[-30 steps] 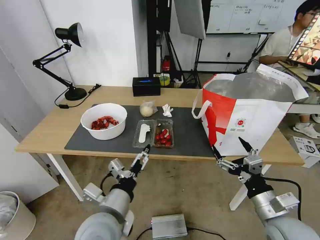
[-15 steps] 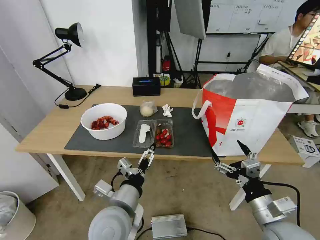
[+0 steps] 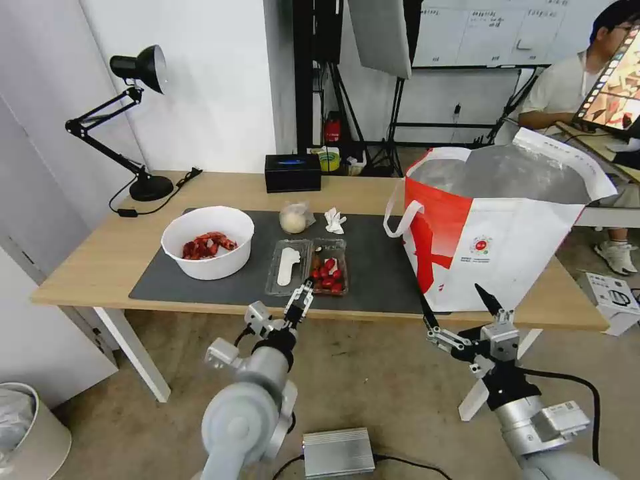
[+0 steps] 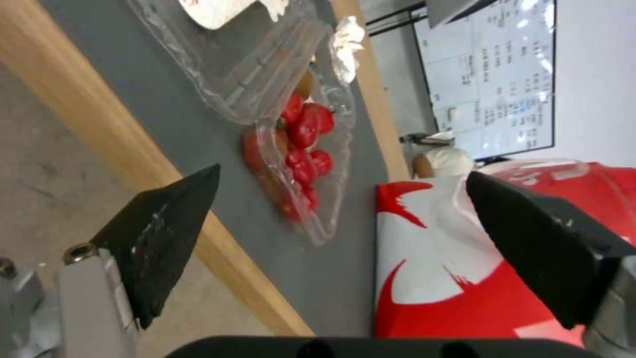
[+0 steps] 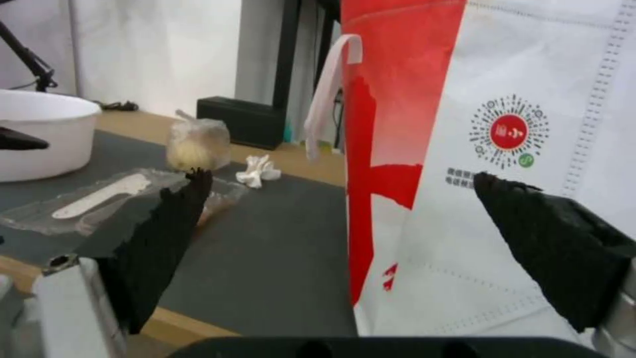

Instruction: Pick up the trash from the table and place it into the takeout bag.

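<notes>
Far left in the head view, the black desk lamp (image 3: 137,100) stands on the back corner of the light-wood table (image 3: 87,257). Moving right, a white round bowl (image 3: 208,241) sits on the dark grey mat (image 3: 380,267), holding a small heap of red shellfish scraps (image 3: 207,245) and otherwise mostly bare inside.

Center of the frame: the clear clamshell tray (image 3: 307,267) lies flat and open. Its left half holds a white spoon-like piece (image 3: 289,265), its right half a cluster of red bits (image 3: 327,272). Just behind it are the beige ball in clear wrap (image 3: 293,218) and the crumpled white tissue (image 3: 334,219), with a black rectangular box (image 3: 293,172) further back.

The left gripper (image 3: 301,301) hovers at the table's front edge, right below the tray, fingers spread wide with nothing between them; you can see the gap in the left wrist view (image 4: 341,196).

On the right, the big white-and-red takeout bag (image 3: 507,247) stands upright, mouth open, showing silver foil lining. I can't tell what's inside. The right gripper (image 3: 460,307) hovers in front of the bag, above the height of the table top, also wide open and empty.
</notes>
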